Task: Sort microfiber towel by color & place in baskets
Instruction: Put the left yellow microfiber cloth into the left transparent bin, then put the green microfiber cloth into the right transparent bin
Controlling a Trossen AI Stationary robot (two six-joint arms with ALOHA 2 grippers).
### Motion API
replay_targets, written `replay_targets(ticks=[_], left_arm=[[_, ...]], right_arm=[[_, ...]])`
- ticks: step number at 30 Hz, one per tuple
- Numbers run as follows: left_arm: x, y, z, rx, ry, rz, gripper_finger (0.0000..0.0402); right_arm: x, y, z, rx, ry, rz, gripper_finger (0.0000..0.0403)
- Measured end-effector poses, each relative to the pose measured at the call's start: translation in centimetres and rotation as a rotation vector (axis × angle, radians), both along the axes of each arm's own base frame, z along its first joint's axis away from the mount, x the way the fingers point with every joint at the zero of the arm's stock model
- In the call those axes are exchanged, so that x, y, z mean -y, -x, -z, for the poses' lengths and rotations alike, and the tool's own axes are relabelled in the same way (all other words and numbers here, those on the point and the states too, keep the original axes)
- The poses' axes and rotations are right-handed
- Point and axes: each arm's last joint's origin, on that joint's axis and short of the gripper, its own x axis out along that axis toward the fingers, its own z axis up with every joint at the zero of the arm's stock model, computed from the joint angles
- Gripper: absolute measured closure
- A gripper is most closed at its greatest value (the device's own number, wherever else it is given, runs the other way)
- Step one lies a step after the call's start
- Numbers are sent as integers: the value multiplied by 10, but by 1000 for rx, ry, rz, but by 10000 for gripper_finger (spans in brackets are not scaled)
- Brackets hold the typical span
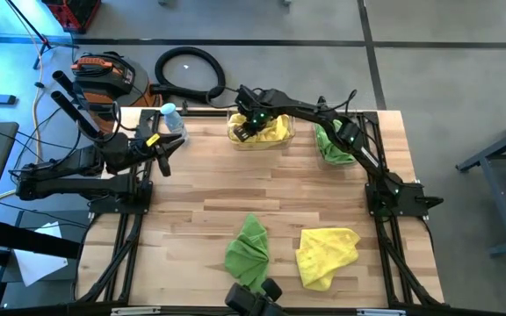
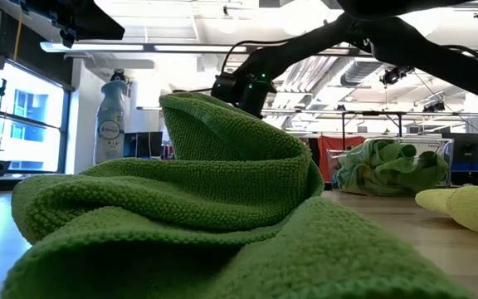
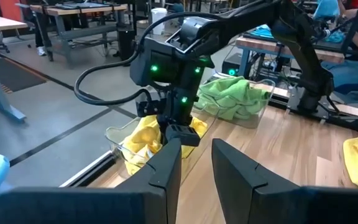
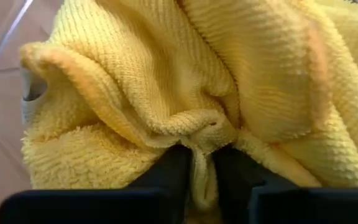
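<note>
The right gripper [image 1: 251,128] pinches a yellow microfiber towel [image 4: 185,81] in the clear plastic basket [image 3: 122,148]; the left gripper [image 3: 194,163] (parted, empty) waits. One green towel [image 1: 247,250] and one yellow towel [image 1: 326,253] remain on the wooden worktop [image 1: 191,211].

- Two baskets stand along the table's far edge: one [image 1: 262,132] toward the middle, the other [image 1: 334,145] to its right.
- A towel lies in each.
- Two more towels [image 1: 247,250] [image 1: 326,253] lie side by side near the front edge (apart, not touching).
- A bottle [image 1: 172,118] stands left of the baskets.

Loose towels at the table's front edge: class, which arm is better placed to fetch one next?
Probably the left. The left gripper is open and empty, while the right gripper is down in the basket, pinching a yellow towel. Green towel lies nearer the left.
</note>
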Motion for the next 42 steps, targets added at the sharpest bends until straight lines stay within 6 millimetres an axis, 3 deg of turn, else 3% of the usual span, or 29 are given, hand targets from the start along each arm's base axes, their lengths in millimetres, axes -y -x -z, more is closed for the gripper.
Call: replay_targets(ticks=[5,10,17,25,28,32,42], left_arm=[[0,0,0,0,0,1,326],[1,0,0,4,14,18,326],[2,-1,1,6,29,54,326],[2,-1,1,4,30,55,326],[2,-1,2,-5,30,55,326],[2,0,5,-36,36,55,326],[5,-8,12,-114,76,176,326]], right_arm=[[0,-2,-3,26,-19,-5,280],[1,-3,-24,43,-10,-7,256],[-10,18,-79,59,98,24,254],[-37,34,-143,148,238,12,254],[-54,40,-149,132,292,17,254],[-87,51,-139,193,288,17,254],[-204,124,-135,470,302,107,254]])
